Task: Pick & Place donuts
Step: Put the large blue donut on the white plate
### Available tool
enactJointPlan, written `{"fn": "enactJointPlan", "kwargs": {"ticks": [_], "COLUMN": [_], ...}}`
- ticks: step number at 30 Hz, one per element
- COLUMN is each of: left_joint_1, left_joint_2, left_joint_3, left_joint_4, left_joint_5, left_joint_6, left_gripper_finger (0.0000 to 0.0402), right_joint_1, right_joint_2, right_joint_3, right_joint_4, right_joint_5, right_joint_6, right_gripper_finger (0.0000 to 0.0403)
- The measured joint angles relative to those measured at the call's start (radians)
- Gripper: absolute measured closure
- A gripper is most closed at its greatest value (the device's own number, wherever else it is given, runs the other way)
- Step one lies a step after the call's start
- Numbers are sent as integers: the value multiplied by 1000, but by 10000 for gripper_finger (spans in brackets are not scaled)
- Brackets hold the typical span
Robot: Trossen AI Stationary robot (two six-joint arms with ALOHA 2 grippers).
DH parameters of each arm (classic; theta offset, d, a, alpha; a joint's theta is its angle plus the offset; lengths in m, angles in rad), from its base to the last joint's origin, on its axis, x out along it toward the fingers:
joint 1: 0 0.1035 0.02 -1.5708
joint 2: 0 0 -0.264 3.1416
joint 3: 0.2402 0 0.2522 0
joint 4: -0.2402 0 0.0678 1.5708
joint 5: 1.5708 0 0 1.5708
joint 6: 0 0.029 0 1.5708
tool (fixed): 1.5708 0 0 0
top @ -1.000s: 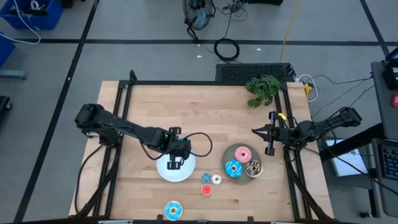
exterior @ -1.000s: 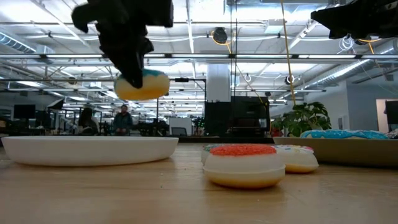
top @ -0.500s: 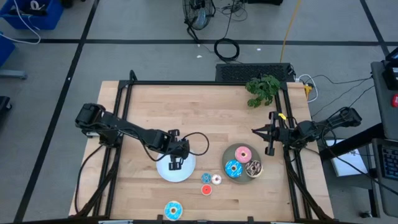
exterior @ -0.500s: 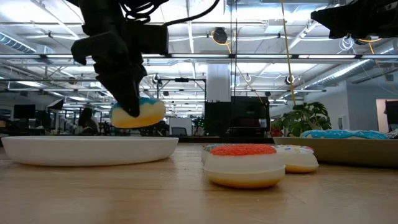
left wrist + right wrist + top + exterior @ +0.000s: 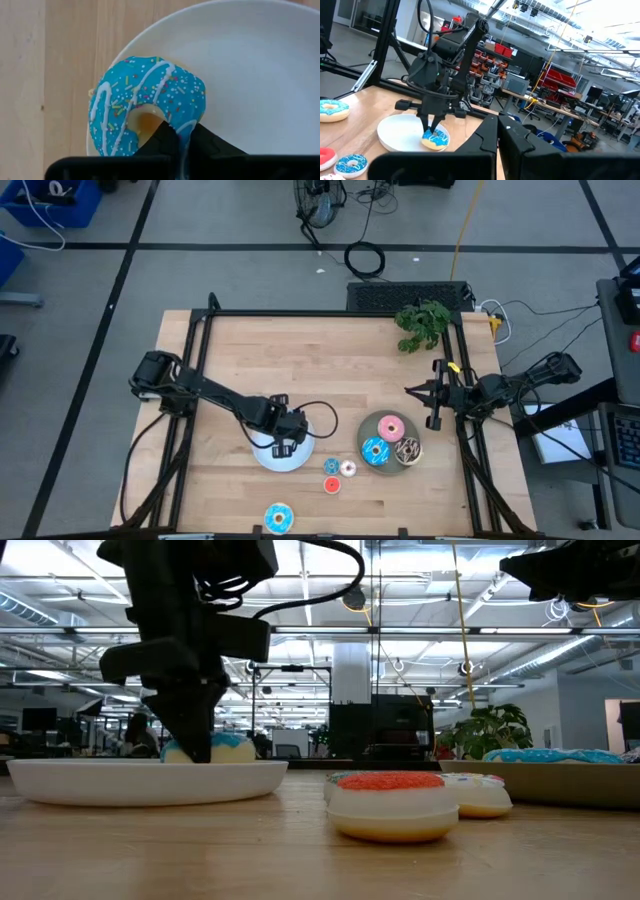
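My left gripper (image 5: 283, 448) is down over the white plate (image 5: 262, 459) and shut on a blue-iced donut with sprinkles (image 5: 145, 100). In the low view the donut (image 5: 228, 746) sits down inside the plate's rim (image 5: 60, 769). My right gripper (image 5: 410, 392) waits shut and empty at the table's right edge. A grey plate (image 5: 391, 467) holds a pink donut (image 5: 391, 427), a blue one (image 5: 375, 451) and a brown one (image 5: 407, 450). Three tiny donuts, blue (image 5: 331, 467), pale (image 5: 348, 469) and red (image 5: 332, 485), lie on the table between the plates. Another blue donut (image 5: 278, 517) lies near the front edge. My left gripper pinches the donut's ring (image 5: 189, 120) with one finger (image 5: 162, 140) in the hole and the other (image 5: 212, 145) outside. The fingers come from above, pointing down. The donut lies icing up over the plate's edge part; its underside is hidden by the rim.
A green leafy sprig (image 5: 422, 323) lies at the far right corner. Black frame rails (image 5: 330, 313) run along the table's far and side edges. Bare wood (image 5: 330, 370) spreads across the table's far half.
My left gripper has gone down with the blue donut, from well above the white plate to inside its rim, still shut on it. The donut has stayed icing up.
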Motion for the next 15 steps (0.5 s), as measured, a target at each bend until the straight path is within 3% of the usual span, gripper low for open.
{"fn": "enactJointPlan", "kwargs": {"ticks": [11, 15], "left_joint_1": [-5, -7], "left_joint_2": [-1, -1], "left_joint_3": [0, 0], "left_joint_4": [6, 7], "left_joint_5": [27, 25], "left_joint_6": [26, 26], "left_gripper_finger": [374, 341], "right_joint_1": [0, 0], "right_joint_2": [0, 0], "right_joint_3": [0, 0], "right_joint_4": [0, 0], "right_joint_5": [1, 1], "right_joint_6": [-4, -4], "right_gripper_finger": [403, 403]}}
